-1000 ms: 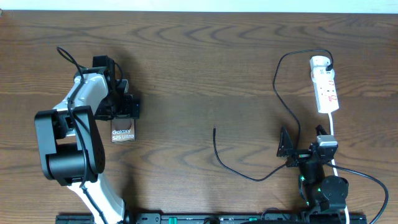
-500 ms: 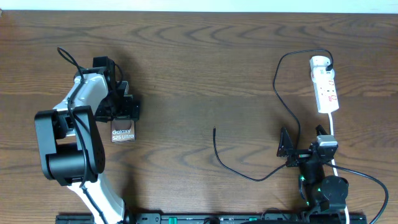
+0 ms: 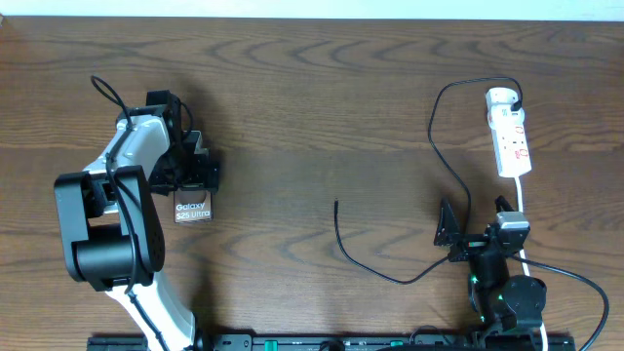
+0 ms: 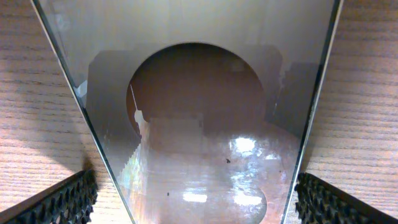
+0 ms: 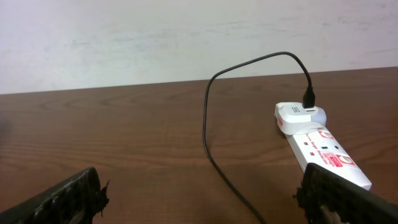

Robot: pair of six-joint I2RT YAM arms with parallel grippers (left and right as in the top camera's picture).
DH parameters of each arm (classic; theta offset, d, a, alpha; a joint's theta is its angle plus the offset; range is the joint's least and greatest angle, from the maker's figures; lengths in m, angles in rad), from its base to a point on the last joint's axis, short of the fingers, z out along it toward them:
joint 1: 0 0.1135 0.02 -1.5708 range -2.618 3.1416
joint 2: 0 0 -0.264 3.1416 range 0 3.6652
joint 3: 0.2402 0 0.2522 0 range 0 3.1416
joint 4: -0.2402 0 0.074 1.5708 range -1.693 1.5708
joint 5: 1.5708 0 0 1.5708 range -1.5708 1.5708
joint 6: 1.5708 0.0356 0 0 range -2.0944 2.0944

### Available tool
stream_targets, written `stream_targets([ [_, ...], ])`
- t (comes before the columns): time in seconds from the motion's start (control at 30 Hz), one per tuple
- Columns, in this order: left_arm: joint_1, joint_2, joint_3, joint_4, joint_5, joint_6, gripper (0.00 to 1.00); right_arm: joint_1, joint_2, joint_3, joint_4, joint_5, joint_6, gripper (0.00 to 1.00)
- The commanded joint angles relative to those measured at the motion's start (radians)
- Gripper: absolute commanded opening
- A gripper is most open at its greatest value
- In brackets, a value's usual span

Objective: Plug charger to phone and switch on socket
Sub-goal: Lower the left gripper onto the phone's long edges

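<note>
Your left claw (image 4: 198, 202), jaws wide, straddles the flat dark phone slab (image 4: 199, 93), seemingly to steady it. Your right claw (image 5: 202, 199) waits wide and empty by the table's (image 3: 312, 97) front-right edge.

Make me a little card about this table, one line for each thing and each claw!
phone: flat on the table, partly under the left claw
left claw: open, fingers either side of the phone
right claw: open, empty, beside the white cord
charger cable: plugged in at the far end of the power strip
loose tip: on bare table, apart from the phone
power strip: switch too small to tell
</note>
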Motion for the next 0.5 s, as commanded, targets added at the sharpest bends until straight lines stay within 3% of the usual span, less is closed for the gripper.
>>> stream_targets([
  [0.0, 0.002, 0.004, -0.014, -0.011, -0.002, 0.002, 1.00, -0.006, -0.006, -0.002, -0.004, -0.005, -0.007, 0.99],
  [0.47, 0.002, 0.004, -0.014, -0.002, -0.010, 0.002, 1.00, -0.006, -0.006, -0.002, -0.004, -0.005, -0.007, 0.99],
])
